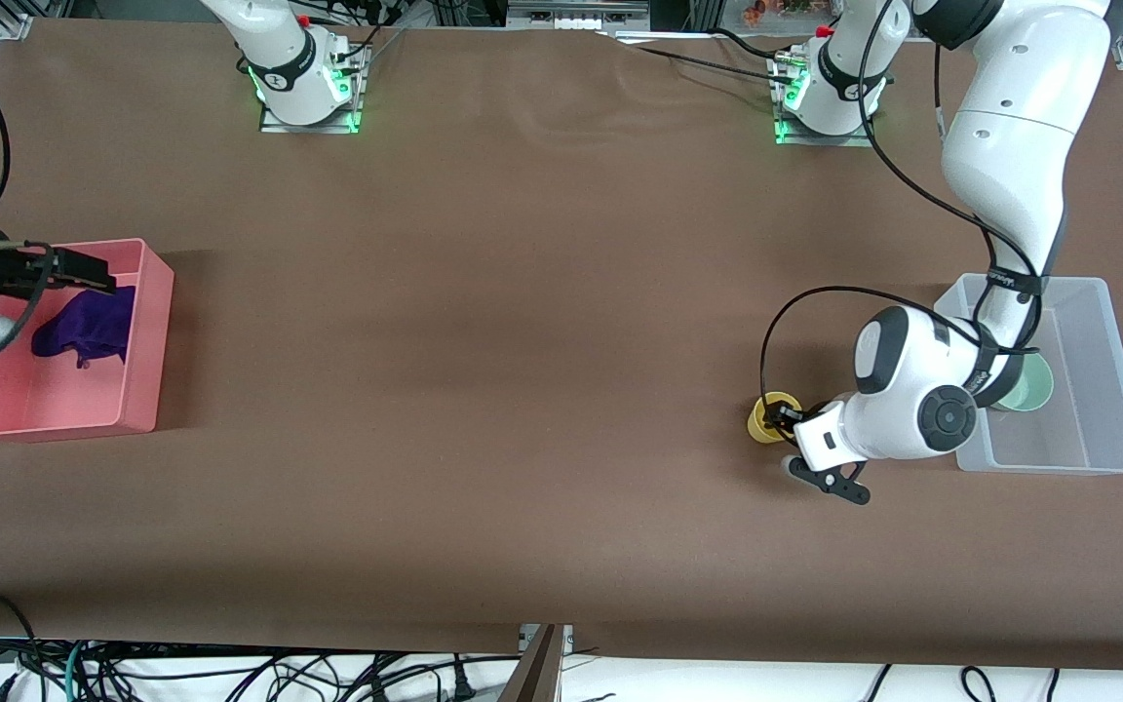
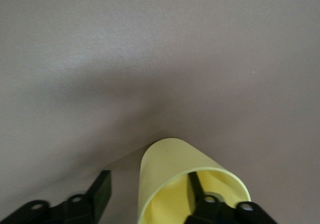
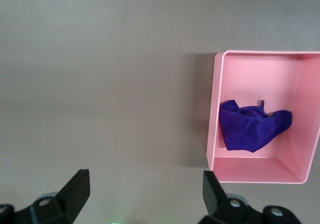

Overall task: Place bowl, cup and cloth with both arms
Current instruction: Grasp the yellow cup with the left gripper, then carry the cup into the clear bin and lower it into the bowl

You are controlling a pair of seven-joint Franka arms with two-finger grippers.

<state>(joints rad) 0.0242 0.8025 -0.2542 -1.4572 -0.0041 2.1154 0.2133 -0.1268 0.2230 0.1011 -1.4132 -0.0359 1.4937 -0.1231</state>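
Left gripper (image 1: 784, 419) straddles the cup's (image 1: 766, 417) wall; right gripper (image 1: 84, 273) gapes wide above the cloth (image 1: 89, 327).

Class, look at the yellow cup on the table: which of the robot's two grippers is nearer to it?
The left. The left gripper is at the cup, one finger inside its rim. The right gripper, open, hangs over the pink bin holding the cloth.

A matt brown table covering (image 1: 522, 322) spreads smooth beneath two glossy white-shelled robot arms. A soft, crumpled deep purple cloth (image 1: 86, 328) lies in an opaque pink plastic bin (image 1: 147, 336). A smooth bright yellow plastic cup (image 2: 172, 176) shows a dull sheen. A glazed-looking mint-green bowl (image 1: 1034, 385) sits in a frosted translucent plastic tub (image 1: 1112, 370).
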